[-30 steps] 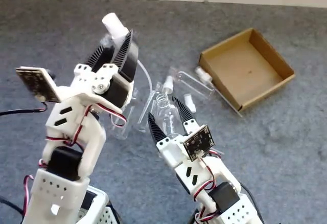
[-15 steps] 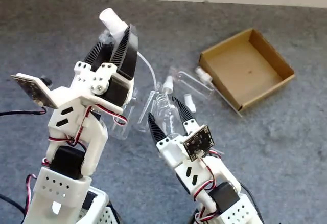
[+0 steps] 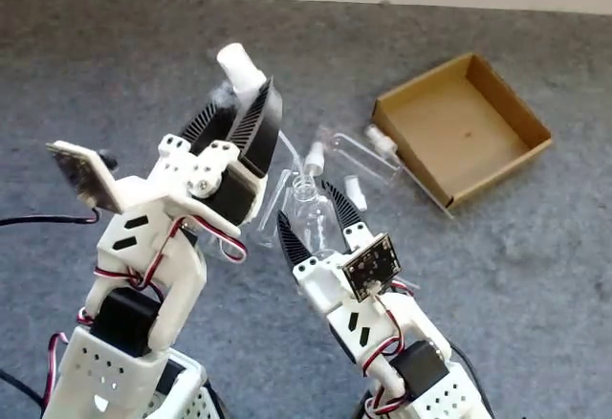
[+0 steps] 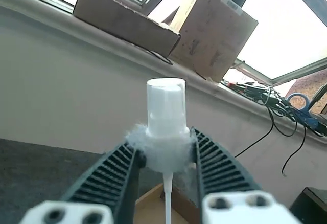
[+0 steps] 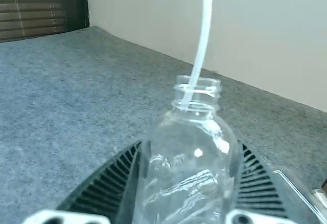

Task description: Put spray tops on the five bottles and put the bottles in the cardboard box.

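The right hand [image 3: 308, 204] is sitting low over the grey table [image 3: 535, 275]. Its two black fingers are clamping the body of a clear bottle [image 5: 191, 157], which is standing upright between them with its neck open. A thin white dip tube [image 5: 203, 35] is coming down from above this hand and entering the bottle's mouth. Up and to the left of the right hand, the left hand [image 3: 241, 101] is hanging raised above the table. Its fingers are closed tight on the collar of a white spray top [image 4: 165, 106]; the nozzle head is sticking out past the fingertips, and the tube is trailing from it toward the held bottle. Just beyond the right hand's fingertips, more clear bottles [image 3: 275, 191] are lying on their sides, hard to count, with a small loose white top [image 3: 354, 191] resting near them. Farther out and to the right, another loose white spray top is lying just beside the cardboard box [image 3: 459, 122], which is sitting open-side up, well beyond both hands.
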Controlling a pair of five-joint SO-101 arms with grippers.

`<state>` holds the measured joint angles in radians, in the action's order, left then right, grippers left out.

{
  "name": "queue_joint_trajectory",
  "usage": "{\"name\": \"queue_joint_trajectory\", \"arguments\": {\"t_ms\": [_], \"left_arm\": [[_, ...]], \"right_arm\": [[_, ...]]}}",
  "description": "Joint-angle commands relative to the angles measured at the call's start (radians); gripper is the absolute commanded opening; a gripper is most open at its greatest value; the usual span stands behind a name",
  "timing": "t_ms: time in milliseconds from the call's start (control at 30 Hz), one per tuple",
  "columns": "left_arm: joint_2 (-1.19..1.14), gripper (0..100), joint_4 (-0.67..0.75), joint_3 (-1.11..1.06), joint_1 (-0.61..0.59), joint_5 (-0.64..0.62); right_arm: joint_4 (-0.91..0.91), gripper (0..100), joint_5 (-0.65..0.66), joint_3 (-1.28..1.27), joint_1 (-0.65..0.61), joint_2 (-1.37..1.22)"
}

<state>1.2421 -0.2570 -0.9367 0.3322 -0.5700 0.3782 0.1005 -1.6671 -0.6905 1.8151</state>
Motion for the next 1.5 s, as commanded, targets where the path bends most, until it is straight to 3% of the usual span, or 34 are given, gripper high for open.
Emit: {"name": "queue_joint_trajectory", "arguments": {"t_ms": [0, 367, 733, 1000, 1167, 1467], "left_arm": [[0.018, 0, -0.041, 0.015, -0.002, -0.006], [0.016, 0, 0.080, 0.051, -0.012, -0.005], [0.018, 0, 0.083, -0.159, 0.010, -0.002], [0.019, 0, 0.081, -0.280, 0.140, 0.284], [0.019, 0, 0.080, -0.288, 0.165, 0.299], [0.077, 0, -0.152, -0.266, 0.166, 0.259]], "right_arm": [[0.005, 21.4, -0.003, -0.122, -0.004, -0.005], [0.042, 21.4, -0.003, -0.122, -0.004, 0.004], [0.042, 21.4, -0.003, -0.122, -0.004, 0.004], [0.042, 21.4, -0.003, -0.122, -0.004, 0.004], [0.045, 21.4, -0.003, -0.122, -0.002, 0.004], [0.042, 21.4, -0.003, -0.122, -0.002, 0.004]]}}
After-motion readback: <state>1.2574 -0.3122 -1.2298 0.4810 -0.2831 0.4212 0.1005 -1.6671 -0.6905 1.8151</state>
